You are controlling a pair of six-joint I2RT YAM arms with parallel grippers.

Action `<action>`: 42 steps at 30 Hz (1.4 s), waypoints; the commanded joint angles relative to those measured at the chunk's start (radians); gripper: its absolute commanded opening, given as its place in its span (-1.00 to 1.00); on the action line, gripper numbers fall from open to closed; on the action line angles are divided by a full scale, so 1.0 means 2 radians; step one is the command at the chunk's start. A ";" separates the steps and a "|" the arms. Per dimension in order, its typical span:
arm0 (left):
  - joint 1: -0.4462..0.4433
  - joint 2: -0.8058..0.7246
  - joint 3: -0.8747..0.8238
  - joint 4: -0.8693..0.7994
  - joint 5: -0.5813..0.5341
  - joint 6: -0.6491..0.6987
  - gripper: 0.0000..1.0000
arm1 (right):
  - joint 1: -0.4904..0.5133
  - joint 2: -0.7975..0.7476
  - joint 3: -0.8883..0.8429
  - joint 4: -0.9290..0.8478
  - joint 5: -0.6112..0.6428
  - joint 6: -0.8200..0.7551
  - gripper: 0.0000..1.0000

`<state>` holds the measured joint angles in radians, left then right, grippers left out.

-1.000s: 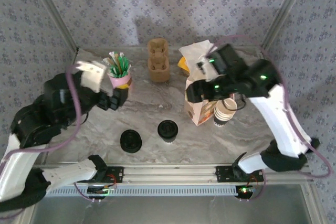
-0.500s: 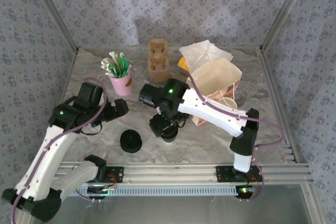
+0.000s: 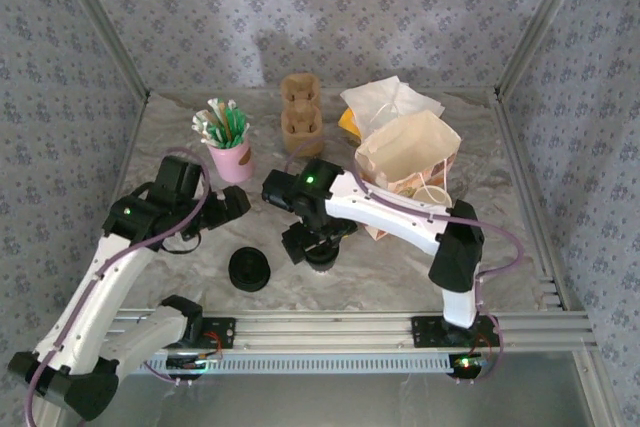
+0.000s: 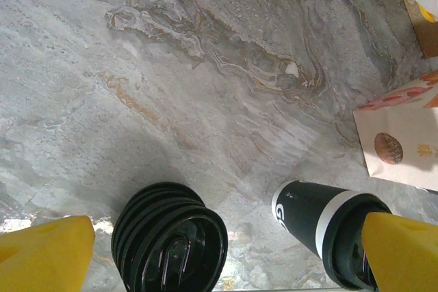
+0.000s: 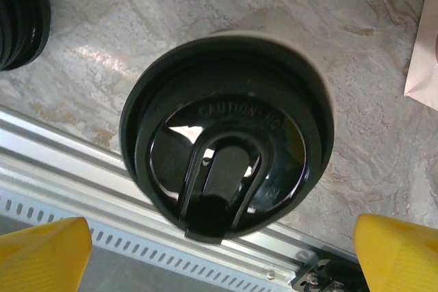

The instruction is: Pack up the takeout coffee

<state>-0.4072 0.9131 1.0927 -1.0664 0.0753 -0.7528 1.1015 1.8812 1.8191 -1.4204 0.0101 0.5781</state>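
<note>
The takeout coffee [image 5: 226, 135], a dark paper cup with a pale band and a round black lid, stands on the marble table near the front edge. My right gripper [image 3: 312, 240] hovers straight above it and hides most of it from the top camera. That gripper [image 5: 220, 254] is open, its yellow fingertips [image 5: 41, 254] wide on either side of the lid and touching nothing. To the left, my left gripper [image 3: 230, 207] is open and empty. From its wrist camera the coffee [image 4: 328, 227] shows at lower right. The paper bag [image 3: 410, 157] stands open at right.
A squat stack of black lids [image 3: 249, 269] sits left of the coffee, lids [image 4: 170, 237] low in the left wrist view. A pink cup of stirrers [image 3: 230, 152], a brown cup carrier [image 3: 300, 117] and pale stacked cups [image 3: 432, 197] stand farther back. The metal rail [image 5: 137, 210] runs close in front of the coffee.
My right arm swung from the bag across to the left and now hangs over the coffee. The left arm drew back from the pink cup and lowered toward the table.
</note>
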 commanded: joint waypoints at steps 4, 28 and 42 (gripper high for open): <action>0.005 -0.004 0.013 0.001 -0.004 0.009 1.00 | -0.011 0.013 0.000 0.008 0.018 0.021 1.00; 0.011 0.003 0.010 0.002 0.000 0.024 1.00 | -0.017 0.033 0.006 0.013 0.022 0.021 0.79; 0.011 0.007 0.010 0.004 0.006 0.025 1.00 | -0.019 0.025 0.000 0.008 0.031 0.021 0.71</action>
<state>-0.3923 0.9264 1.0927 -1.0649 0.0750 -0.7158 1.0691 1.9385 1.8164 -1.3712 0.0467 0.6060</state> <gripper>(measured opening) 0.996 0.861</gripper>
